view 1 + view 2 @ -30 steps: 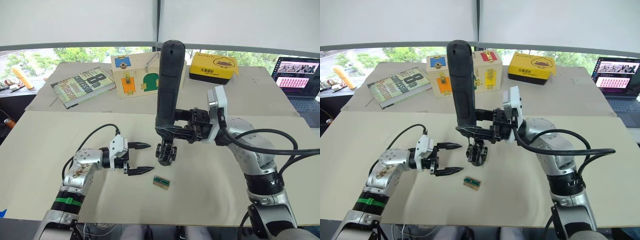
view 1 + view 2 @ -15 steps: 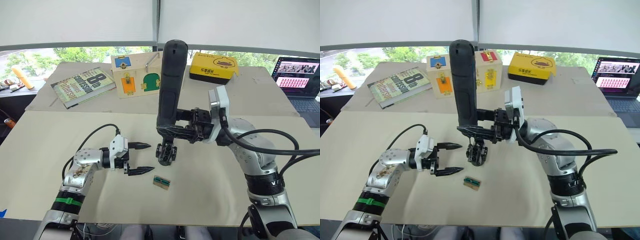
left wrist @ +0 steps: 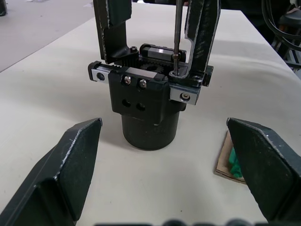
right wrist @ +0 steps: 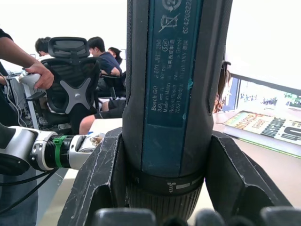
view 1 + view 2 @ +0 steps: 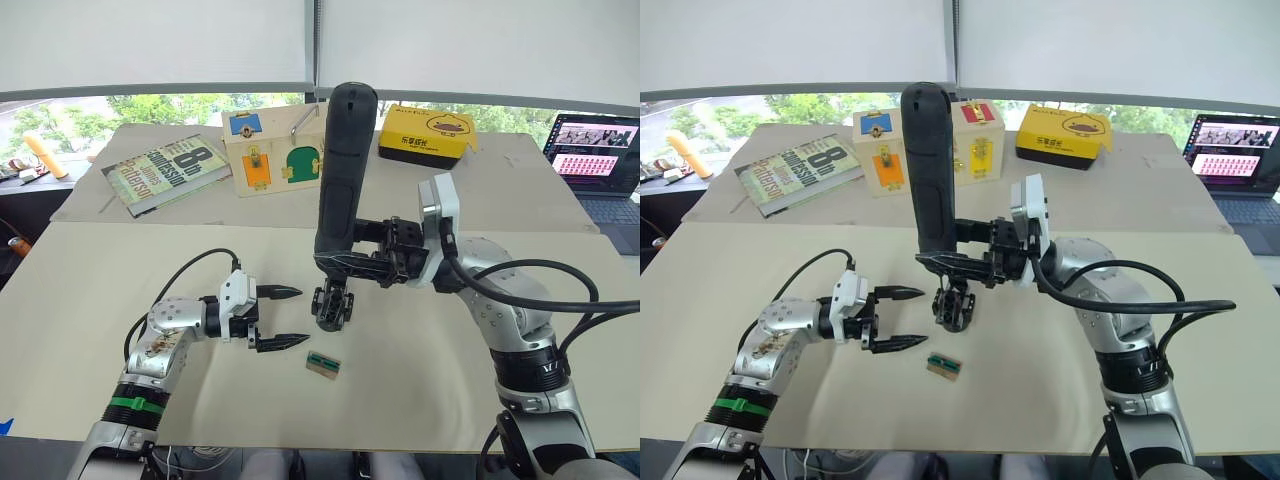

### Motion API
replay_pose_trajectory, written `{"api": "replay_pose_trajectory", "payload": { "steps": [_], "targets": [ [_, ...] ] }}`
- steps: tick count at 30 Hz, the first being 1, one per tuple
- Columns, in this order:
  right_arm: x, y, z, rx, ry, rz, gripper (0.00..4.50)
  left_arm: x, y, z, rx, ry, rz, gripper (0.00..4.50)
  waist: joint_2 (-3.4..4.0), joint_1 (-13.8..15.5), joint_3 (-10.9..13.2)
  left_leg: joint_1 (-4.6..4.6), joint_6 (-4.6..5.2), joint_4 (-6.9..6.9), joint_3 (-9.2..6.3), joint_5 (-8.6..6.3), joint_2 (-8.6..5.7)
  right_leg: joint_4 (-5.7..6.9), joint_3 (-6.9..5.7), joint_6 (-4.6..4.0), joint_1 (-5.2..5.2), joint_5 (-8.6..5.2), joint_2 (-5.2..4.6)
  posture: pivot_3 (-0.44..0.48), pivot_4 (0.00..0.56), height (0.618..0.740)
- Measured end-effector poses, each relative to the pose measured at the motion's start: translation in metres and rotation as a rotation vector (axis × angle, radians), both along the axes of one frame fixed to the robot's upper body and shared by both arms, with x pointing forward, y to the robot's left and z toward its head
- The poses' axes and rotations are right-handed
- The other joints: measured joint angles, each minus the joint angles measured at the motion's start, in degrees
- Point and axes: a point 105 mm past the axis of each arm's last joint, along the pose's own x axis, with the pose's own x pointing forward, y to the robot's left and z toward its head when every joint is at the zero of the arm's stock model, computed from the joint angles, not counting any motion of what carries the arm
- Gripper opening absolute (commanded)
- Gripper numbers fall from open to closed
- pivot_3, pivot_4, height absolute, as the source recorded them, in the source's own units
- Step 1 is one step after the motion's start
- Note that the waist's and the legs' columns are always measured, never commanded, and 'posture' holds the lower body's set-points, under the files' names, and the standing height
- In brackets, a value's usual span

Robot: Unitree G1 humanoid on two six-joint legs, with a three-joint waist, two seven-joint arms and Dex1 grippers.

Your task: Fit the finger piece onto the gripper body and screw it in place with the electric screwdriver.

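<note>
The gripper body point(image 5: 332, 305) stands on its round base mid-table. In the left wrist view the body point(image 3: 146, 101) carries two upright black fingers. One of them, the finger piece point(image 3: 202, 33), rises right beside the metal bit. My right gripper point(image 5: 342, 262) is shut on the electric screwdriver point(image 5: 340, 170), a thick black cylinder held nearly upright. Its bit point(image 3: 177, 28) comes straight down onto a screw on top of the body. My left gripper point(image 5: 286, 317) is open, just left of the body and apart from it, holding nothing.
A small green-and-tan block point(image 5: 322, 364) lies just in front of the body. At the back are a book point(image 5: 165, 172), a wooden puzzle box point(image 5: 270, 150), a yellow box point(image 5: 425, 132) and a laptop point(image 5: 595, 150) at far right. Seated people show behind the screwdriver point(image 4: 101, 61).
The screwdriver's top has tipped slightly to the right, standing a little more upright, with the bit still on the body. The left gripper has not moved.
</note>
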Motion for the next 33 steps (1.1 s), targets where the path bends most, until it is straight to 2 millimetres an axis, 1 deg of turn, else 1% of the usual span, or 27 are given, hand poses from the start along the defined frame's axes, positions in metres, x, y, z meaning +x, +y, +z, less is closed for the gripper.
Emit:
{"api": "replay_pose_trajectory", "payload": {
  "steps": [18,24,33],
  "targets": [
    [0.0004,-0.0001,-0.0001,-0.005,-0.009,-0.004,1.91,-0.0007,-0.0015,0.0004,0.000,-0.004,0.000,4.50,0.00,0.0,0.0,0.00,0.00,0.00,0.00,0.00,0.00,0.00,0.00,0.00,0.00,0.00,0.00,0.000,0.150,0.740],
    [0.0010,0.0007,0.0029,-0.004,-0.018,-0.003,1.91,-0.0008,-0.0026,-0.0001,-0.001,-0.002,-0.001,4.50,0.00,0.0,0.0,0.00,0.00,0.00,-0.01,0.00,0.00,0.00,0.00,0.00,0.00,0.00,0.00,0.000,0.150,0.740],
    [0.0001,0.0029,0.0011,-0.011,-0.013,0.005,1.91,-0.0007,-0.0060,-0.0014,-0.007,0.002,-0.001,4.50,0.00,0.0,0.0,0.00,0.00,0.00,0.00,0.00,0.00,0.00,0.00,0.00,0.00,0.00,0.00,0.000,0.150,0.740]
  ]
}}
